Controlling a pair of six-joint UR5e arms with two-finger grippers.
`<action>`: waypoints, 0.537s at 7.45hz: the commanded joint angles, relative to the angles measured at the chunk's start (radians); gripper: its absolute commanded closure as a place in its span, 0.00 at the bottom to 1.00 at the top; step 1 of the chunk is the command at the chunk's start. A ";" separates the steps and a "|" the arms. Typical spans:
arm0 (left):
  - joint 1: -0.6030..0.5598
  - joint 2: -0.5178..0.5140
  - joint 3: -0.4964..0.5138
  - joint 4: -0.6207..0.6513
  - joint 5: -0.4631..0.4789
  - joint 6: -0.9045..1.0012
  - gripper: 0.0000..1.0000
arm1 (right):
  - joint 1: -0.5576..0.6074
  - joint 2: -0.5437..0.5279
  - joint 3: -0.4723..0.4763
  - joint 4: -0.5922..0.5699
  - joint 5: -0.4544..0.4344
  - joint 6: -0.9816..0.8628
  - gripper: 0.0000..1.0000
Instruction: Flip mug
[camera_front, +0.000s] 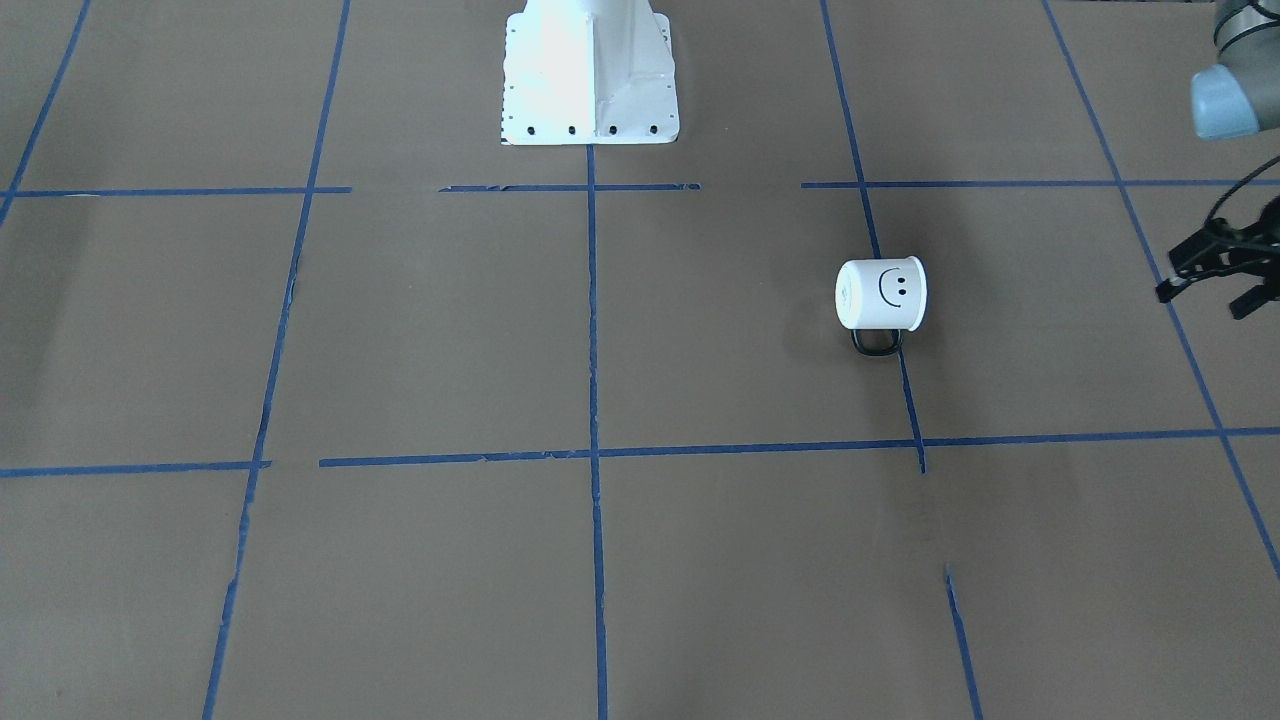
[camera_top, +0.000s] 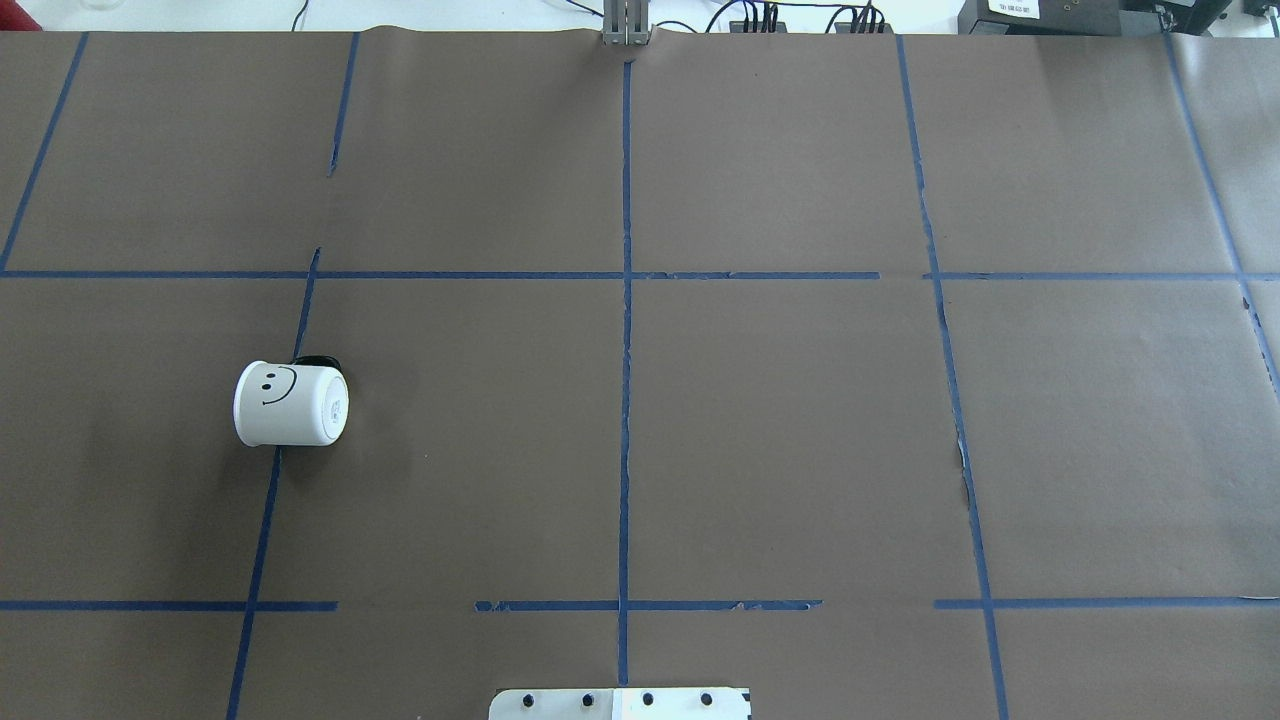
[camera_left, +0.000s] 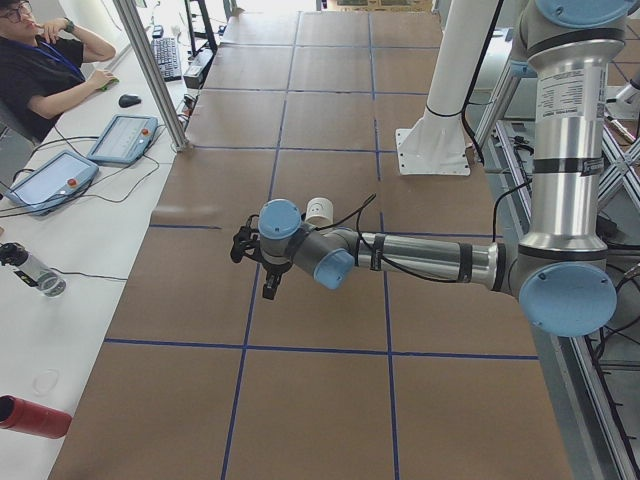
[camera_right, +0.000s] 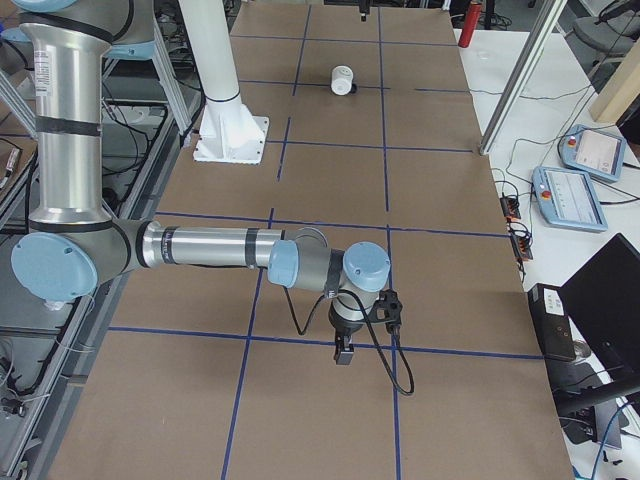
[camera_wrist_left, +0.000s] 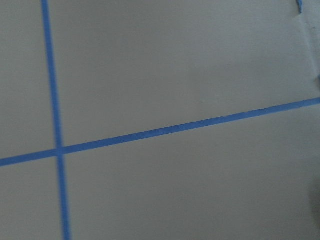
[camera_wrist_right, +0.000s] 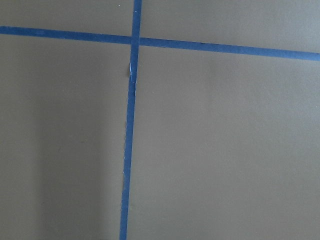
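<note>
Front view, unlike overhead, shows left claw (camera_front: 1205, 298) spread, empty; mug (camera_front: 880, 293) lies on its side. State of right claw (camera_right: 343, 352): open. Brown taped worktop (camera_top: 780, 430).

Bare table (camera_top: 760, 430) surrounded the mug (camera_top: 290, 404) on all sides. The white base (camera_front: 590, 75) stood well apart; the left end effector (camera_front: 1203, 302) hung well apart too.

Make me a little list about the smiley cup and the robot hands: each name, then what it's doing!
mug: lying on its side, smiley face up, handle pointing away from the robot
spot: across a blue tape line, on the robot's left side
left gripper: open, beside the mug, not touching it
right gripper: far from the mug; open
flip: not done yet
</note>
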 joint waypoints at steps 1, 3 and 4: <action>0.165 -0.003 0.014 -0.340 0.001 -0.307 0.00 | 0.000 0.000 0.000 0.000 0.000 0.000 0.00; 0.222 -0.069 0.087 -0.594 -0.002 -0.482 0.00 | 0.000 0.000 0.000 0.000 0.000 0.000 0.00; 0.265 -0.095 0.167 -0.778 -0.002 -0.550 0.00 | 0.000 0.000 0.000 0.000 0.000 0.000 0.00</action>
